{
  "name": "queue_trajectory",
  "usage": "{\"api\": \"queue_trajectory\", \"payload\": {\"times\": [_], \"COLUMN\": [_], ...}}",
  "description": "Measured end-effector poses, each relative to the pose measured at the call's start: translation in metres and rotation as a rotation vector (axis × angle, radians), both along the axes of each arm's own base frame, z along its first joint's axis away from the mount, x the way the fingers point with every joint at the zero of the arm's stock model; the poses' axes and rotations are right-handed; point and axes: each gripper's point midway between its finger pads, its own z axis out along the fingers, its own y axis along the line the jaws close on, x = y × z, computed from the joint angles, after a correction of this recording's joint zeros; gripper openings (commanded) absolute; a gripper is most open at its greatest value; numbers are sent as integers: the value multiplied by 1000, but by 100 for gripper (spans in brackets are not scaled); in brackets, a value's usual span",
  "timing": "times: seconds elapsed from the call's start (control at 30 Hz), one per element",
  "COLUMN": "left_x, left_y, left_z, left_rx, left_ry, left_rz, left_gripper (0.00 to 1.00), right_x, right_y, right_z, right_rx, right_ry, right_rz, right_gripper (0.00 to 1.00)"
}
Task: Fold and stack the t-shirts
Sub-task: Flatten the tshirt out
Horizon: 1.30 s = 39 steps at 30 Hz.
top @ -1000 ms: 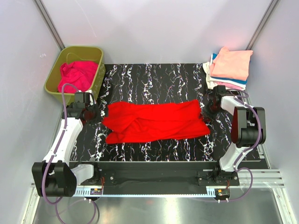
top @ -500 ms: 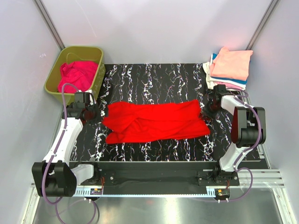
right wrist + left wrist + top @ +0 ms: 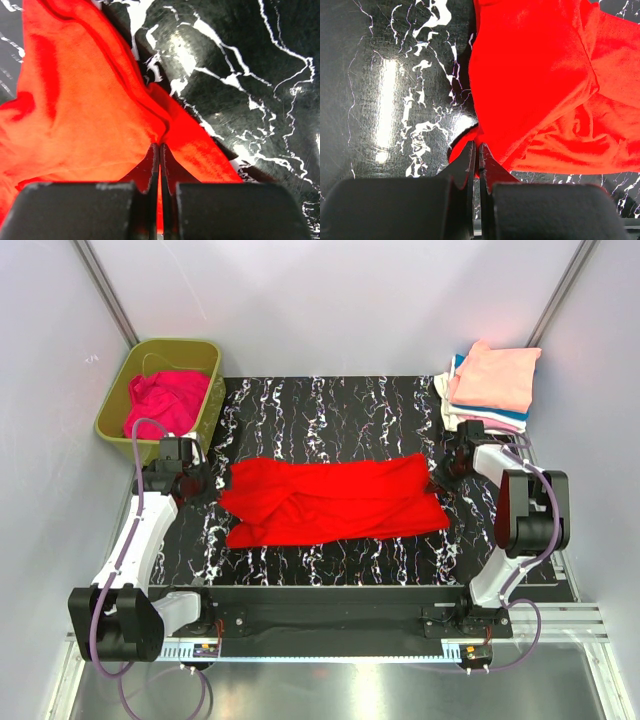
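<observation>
On the middle of the black marbled surface [image 3: 330, 410] I see the red t-shirt [image 3: 335, 500] lying crosswise, my left claw [image 3: 476, 149] pinching its left edge and my right claw [image 3: 160, 148] clamped on its right edge.

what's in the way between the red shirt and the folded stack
Nothing visible. Only bare table lies between the red shirt and the stack; the right pincer there is shut on the shirt itself.
</observation>
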Motion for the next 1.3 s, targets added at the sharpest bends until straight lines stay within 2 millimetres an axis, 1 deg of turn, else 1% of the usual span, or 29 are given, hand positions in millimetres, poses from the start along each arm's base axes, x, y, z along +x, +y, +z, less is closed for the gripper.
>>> {"api": "queue_trajectory", "payload": {"times": [0.03,0.1,0.17,0.23,0.27,0.3,0.33,0.37,0.4,0.43,0.47,0.5,0.53,0.57,0.63,0.67,0.73,0.77,0.83,0.87,0.9,1.0,1.07,1.2,1.27,1.3], "left_x": [0,0,-2,-6,-6,-4,-3,0,4,7,9,10,8,4,-9,-17,-37,-44,-68,-80,-92,-136,-165,-222,-244,-251], "left_y": [0,0,1,0,0,0,0,0,0,0,0,0,0,0,0,-1,-2,-3,-3,-4,-4,-3,-2,0,3,4], "left_z": [0,0,2,10,20,33,47,66,93,114,139,163,187,212,253,273,306,316,334,341,346,366,386,445,465,471], "left_rx": [0,1,2,-1,-3,-3,-4,-4,-4,-4,-4,-5,-5,-6,-9,-11,-15,-16,-21,-28,-35,-57,-62,-74,-75,-74], "left_ry": [0,-1,-1,-6,-20,-47,-72,-113,-171,-221,-280,-340,-394,-457,-559,-612,-712,-749,-834,-879,-919,-1068,-1164,-1397,-1488,-1518], "left_rz": [1,1,5,8,11,11,11,11,12,12,11,11,11,10,7,5,-3,-5,-6,-3,0,17,16,10,21,26], "left_gripper": [0,0,0,0,0,0,0,0,0,0,0,0,0,0,0,0,0,0,0,0,0,0,0,0,0,0], "right_x": [0,1,1,5,9,13,19,24,29,29,29,25,19,11,-10,-24,-55,-68,-101,-116,-135,-179,-202,-242,-260,-268], "right_y": [1,2,4,4,4,4,4,3,4,4,4,4,5,5,6,6,6,6,4,2,1,-3,-8,-20,-28,-33], "right_z": [2,12,28,55,73,93,118,140,173,196,228,258,281,310,357,380,416,428,446,451,458,475,484,512,529,536], "right_rx": [2,12,19,19,19,19,19,19,20,22,24,28,31,35,42,44,49,47,40,30,24,16,11,-7,-22,-32], "right_ry": [-5,-27,-56,-105,-141,-179,-234,-284,-359,-409,-482,-551,-602,-669,-778,-838,-938,-977,-1042,-1059,-1085,-1162,-1197,-1296,-1360,-1390], "right_rz": [1,1,2,0,-1,-4,-6,-9,-14,-18,-24,-30,-34,-40,-49,-53,-66,-75,-94,-109,-122,-151,-169,-220,-252,-266], "right_gripper": [0,0,0,0,0,0,0,0,0,0,0,0,0,0,0,0,0,0,0,0,0,0,0,0,0,0]}}
